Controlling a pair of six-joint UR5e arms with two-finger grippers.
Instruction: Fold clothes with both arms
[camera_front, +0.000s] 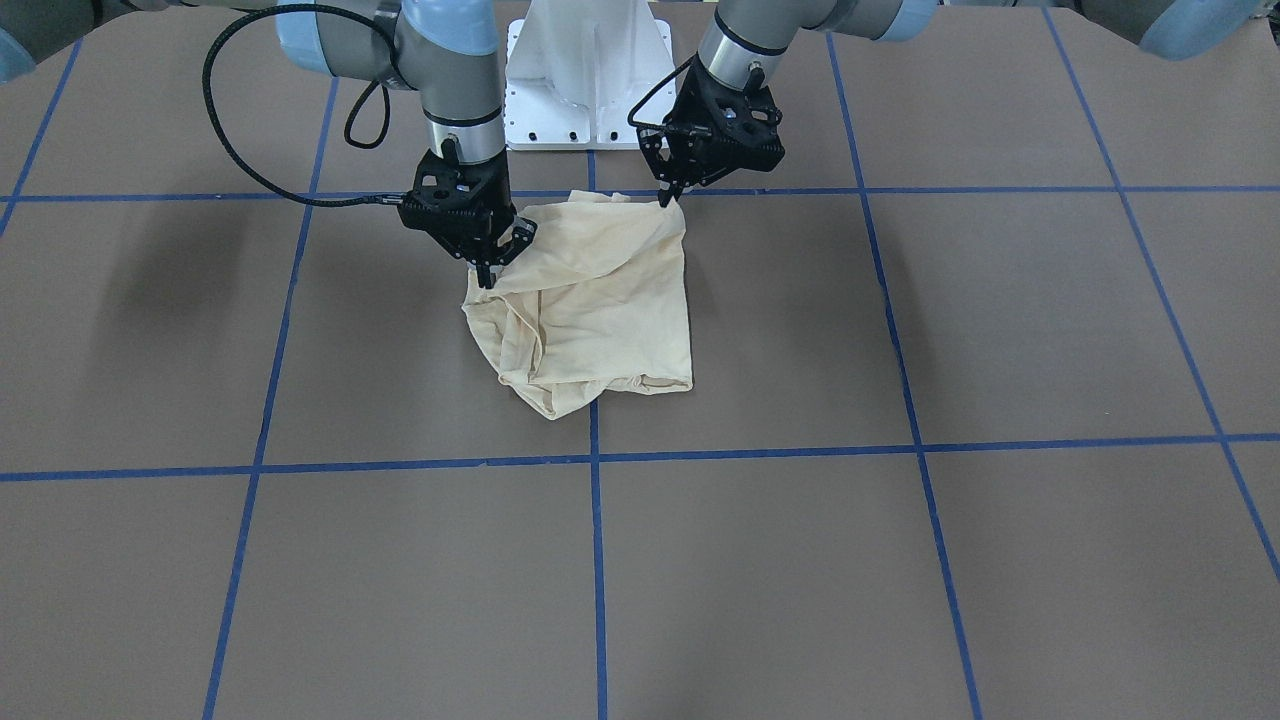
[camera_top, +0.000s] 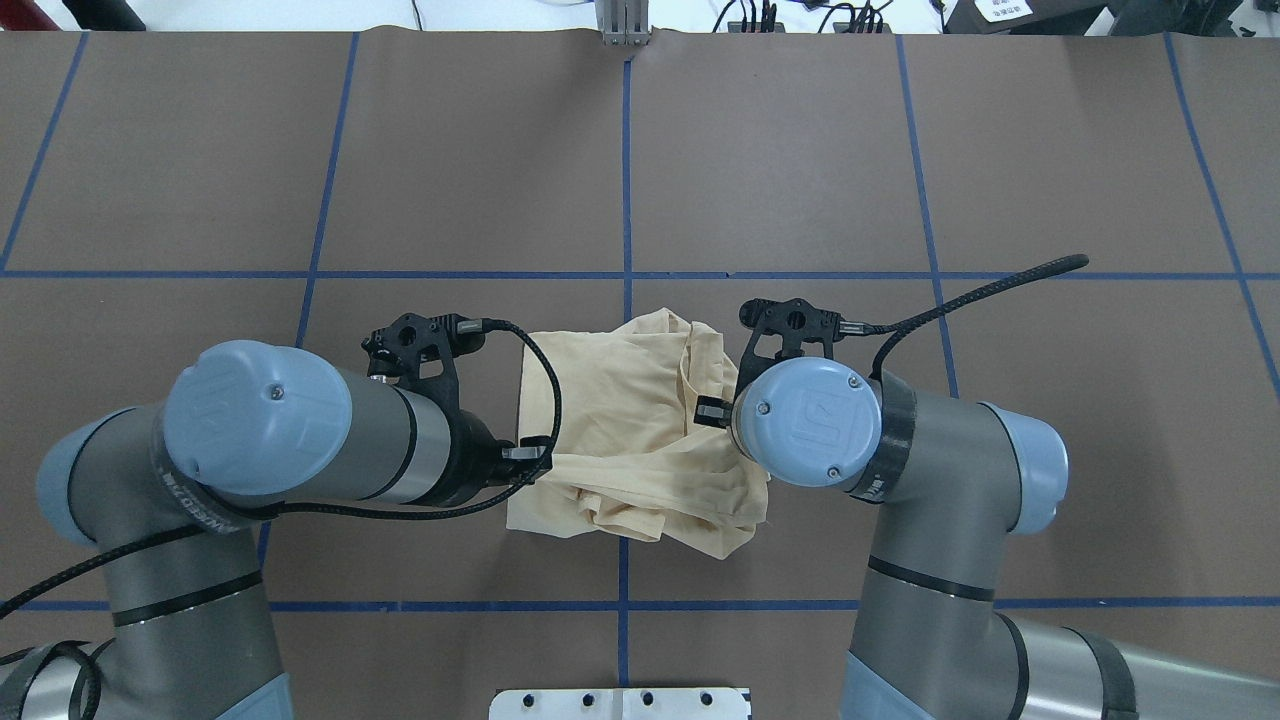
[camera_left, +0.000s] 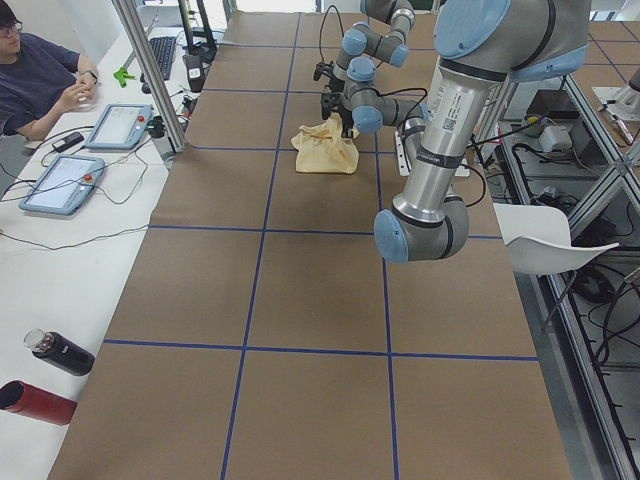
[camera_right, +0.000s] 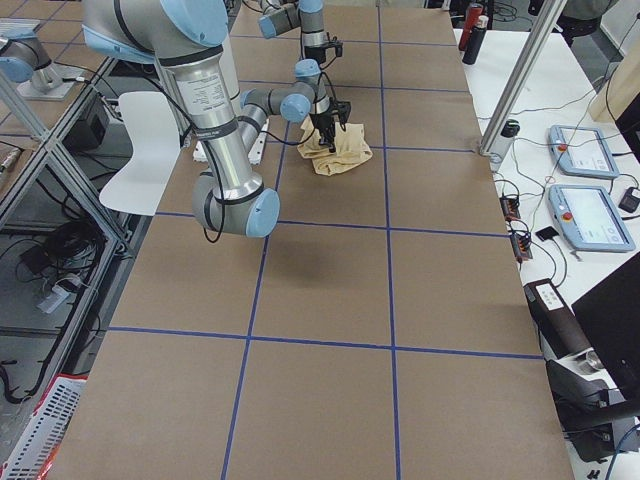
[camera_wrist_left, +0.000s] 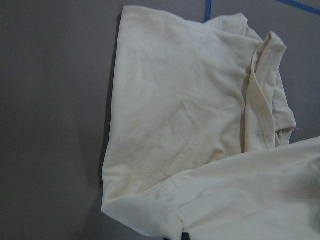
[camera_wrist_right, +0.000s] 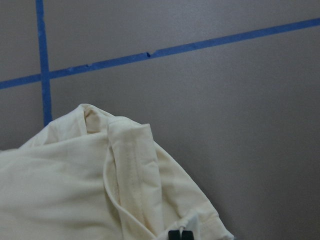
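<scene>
I am pinching a T-shirt (camera_front: 600, 300) corner in my left gripper (camera_front: 668, 199), clamping the opposite edge in my right gripper (camera_front: 486, 276), fabric lying bunched on the table (camera_front: 900, 560).

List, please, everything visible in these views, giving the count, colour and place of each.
shirt: one, pale cream, crumpled mid-table before the robot.
table: one, brown, blue tape grid.
pedestal base: one, white, between the arms.
pendants: two, grey-blue, on the side bench.
bottles: two, black and red, same bench.
robot stand piece: one, white, beside the table.
person: one, dark top, seated at the bench.
arms: two, silver-grey, blue caps, over the shirt.
left gripper: one, black, shut on the shirt's corner.
right gripper: one, black, shut on its other side.
</scene>
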